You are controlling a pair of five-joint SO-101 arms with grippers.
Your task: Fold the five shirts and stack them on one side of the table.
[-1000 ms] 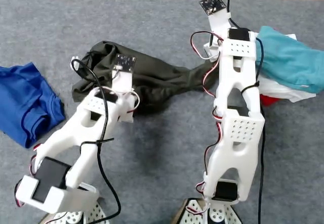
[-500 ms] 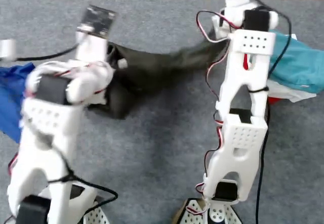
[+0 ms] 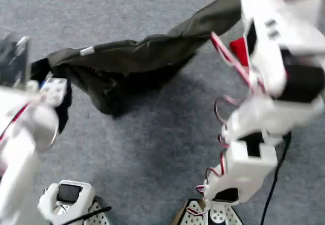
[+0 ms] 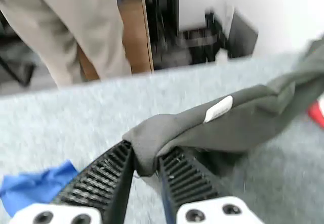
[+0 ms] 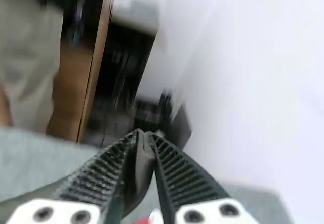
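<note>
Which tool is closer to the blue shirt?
Left. The left tool pinches one end of the dark green shirt, right beside the blue shirt. The right tool grips that shirt's other end, held up at the opposite side of the table.

The worktop is crossed by the olive shirt, stretched between the two arms. Bare surface is left on its near side, bounded by the left arm and the right arm.

olive shirt stretched out lengthwise, middle hanging down; blue shirt crumpled on table
</note>
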